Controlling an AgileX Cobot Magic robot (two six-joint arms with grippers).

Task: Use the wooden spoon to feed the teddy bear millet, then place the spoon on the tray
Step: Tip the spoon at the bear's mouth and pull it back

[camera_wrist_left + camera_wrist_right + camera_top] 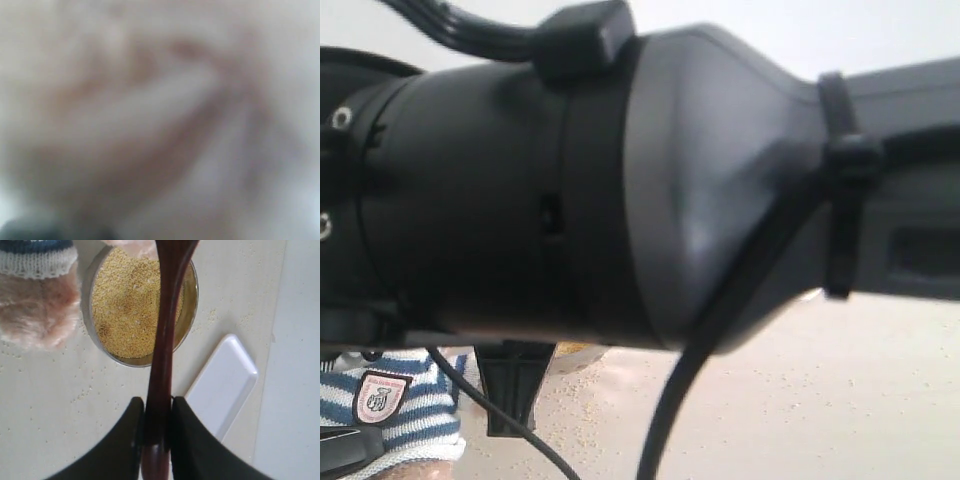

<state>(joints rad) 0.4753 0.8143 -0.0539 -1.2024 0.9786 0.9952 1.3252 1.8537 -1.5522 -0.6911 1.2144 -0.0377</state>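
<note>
My right gripper (157, 412) is shut on the handle of the dark reddish-brown wooden spoon (165, 340), which reaches out above the round metal bowl (191, 315) of yellow millet (127, 305); the spoon's bowl end runs out of frame. The teddy bear (35, 300) sits beside the bowl, showing a furry paw and a striped cuff. In the exterior view only its striped shirt with the shield badge (380, 395) shows at the lower left. The white tray (225, 382) lies beside the bowl. The left wrist view is a beige blur, very close to something, and shows no fingers.
A black arm (620, 180) fills most of the exterior view and hides the scene behind it. Loose millet grains (610, 400) are scattered over the beige tabletop. A paler strip of surface (295, 365) runs past the tray.
</note>
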